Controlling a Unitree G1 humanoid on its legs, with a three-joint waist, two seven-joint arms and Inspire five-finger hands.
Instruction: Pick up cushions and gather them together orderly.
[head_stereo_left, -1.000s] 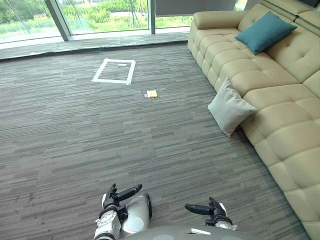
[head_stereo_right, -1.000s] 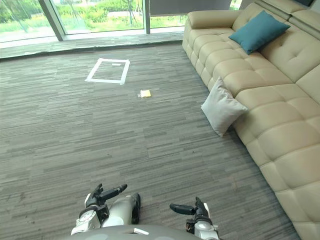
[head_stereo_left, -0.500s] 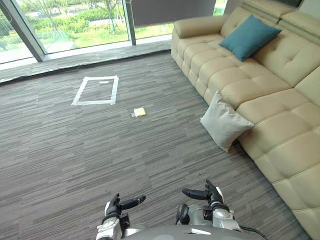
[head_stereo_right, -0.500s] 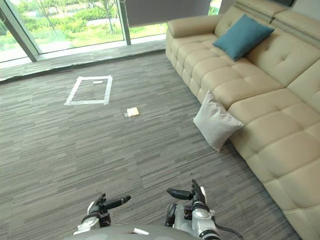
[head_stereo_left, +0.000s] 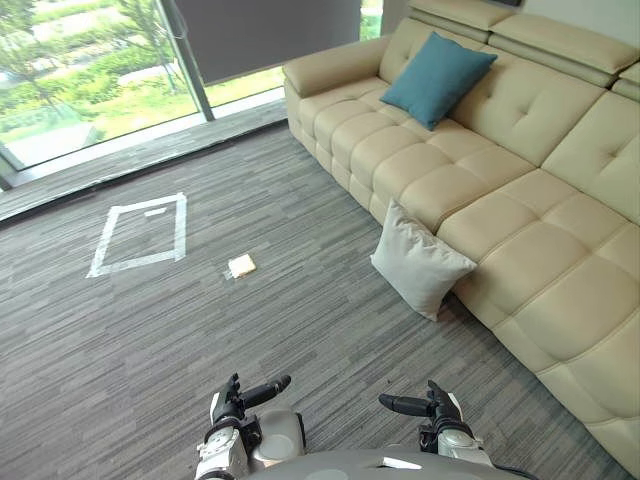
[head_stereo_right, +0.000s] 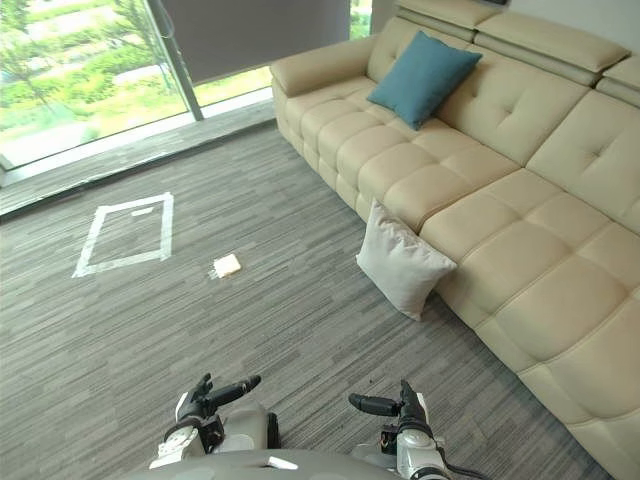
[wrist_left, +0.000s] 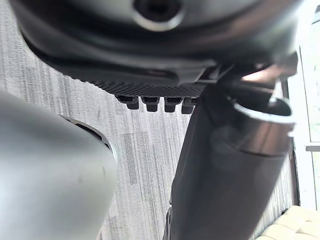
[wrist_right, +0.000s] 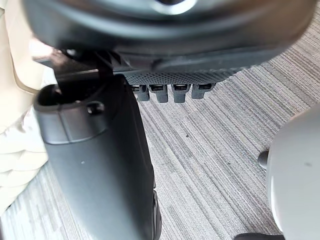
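A long beige tufted sofa (head_stereo_left: 520, 215) runs along the right side of the room, standing on grey striped carpet (head_stereo_left: 200, 330). Out on the open carpet, a rectangle of white tape (head_stereo_left: 182, 228) is marked, with a small pale yellow object (head_stereo_left: 241, 265) lying near it, towards the sofa. At the far end, a floor-length window (head_stereo_left: 90, 70) shows greenery outside, beside a dark panel (head_stereo_left: 270, 30).

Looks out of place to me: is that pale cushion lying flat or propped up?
Propped up: the pale cushion stands on the carpet, leaning against the sofa's front.
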